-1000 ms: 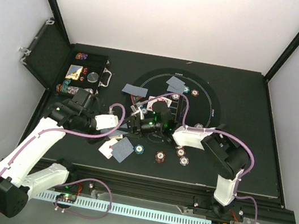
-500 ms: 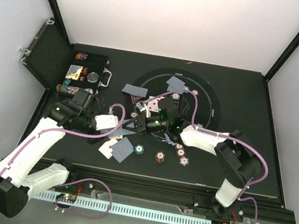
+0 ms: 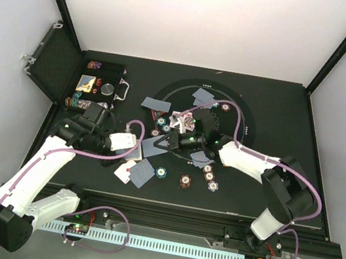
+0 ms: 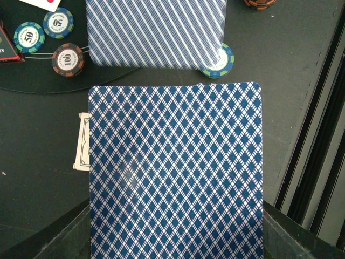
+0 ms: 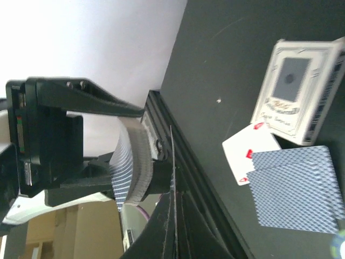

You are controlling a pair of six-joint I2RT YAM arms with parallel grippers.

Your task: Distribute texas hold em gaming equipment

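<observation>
Since the earlier frame, the right gripper [image 3: 172,141] has moved a little to the right and holds a single card [image 3: 159,144]. The card's long axis runs left-right, from the deck [image 4: 175,172] toward the right fingers. The right wrist view shows it edge-on. The left gripper [image 3: 132,143] grasps the deck, back up, just beside the card. Chips [image 3: 157,127] crowd the far side. Two loose cards [image 3: 138,173] and a teal chip [image 3: 161,172] lie on the near side. Bare tabletop [image 3: 96,173] lies toward the near-left edge.
</observation>
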